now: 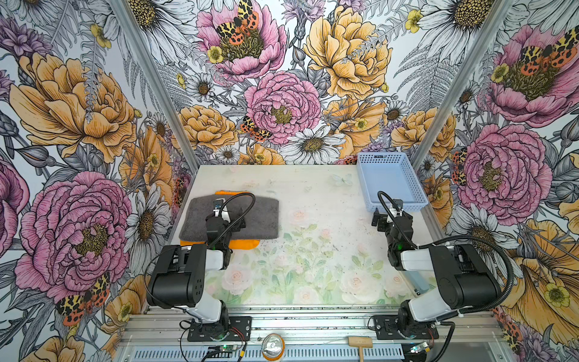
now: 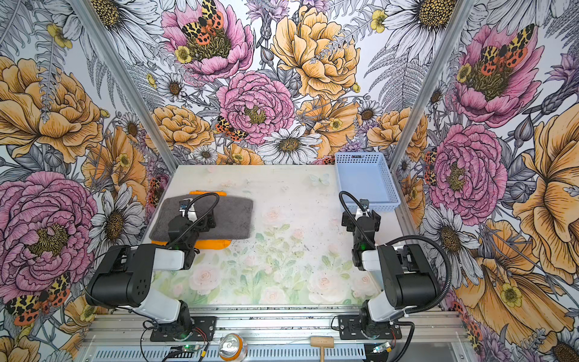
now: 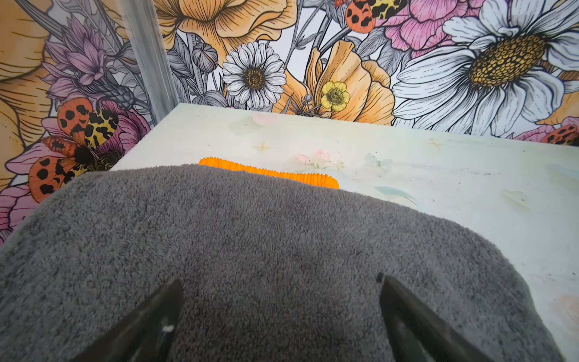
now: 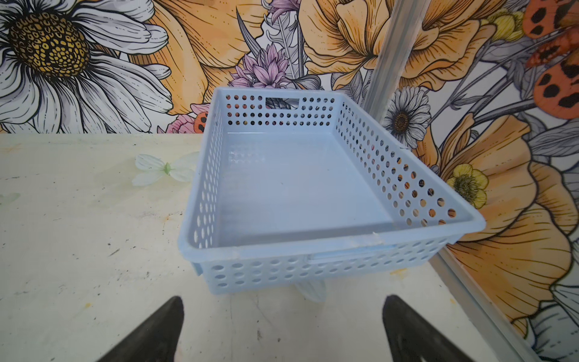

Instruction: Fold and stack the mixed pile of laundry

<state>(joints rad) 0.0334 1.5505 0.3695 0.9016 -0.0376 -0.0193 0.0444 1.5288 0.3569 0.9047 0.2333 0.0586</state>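
The mixed laundry pile lies at the left of the table in both top views. A dark grey towel (image 1: 260, 219) (image 2: 235, 216), folded into a flat rectangle, sits on top of the orange shorts (image 1: 241, 244) (image 2: 213, 243). Only orange strips show at the stack's near and far edges. My left gripper (image 1: 224, 216) (image 2: 195, 216) hovers over the towel's left half, open. In the left wrist view it (image 3: 279, 288) has only towel (image 3: 282, 244) between its fingers, with the orange waistband (image 3: 269, 171) beyond. My right gripper (image 1: 391, 216) (image 2: 360, 216) (image 4: 282, 307) stands open over bare table, just short of the basket.
A pale blue perforated basket (image 1: 398, 205) (image 2: 372, 205) (image 4: 282, 266) stands with nothing in it at the back right corner. Flowered walls and aluminium posts close the table (image 1: 313, 250) on three sides. A can (image 1: 272, 344) and a wooden mallet (image 1: 360, 343) lie on the front rail.
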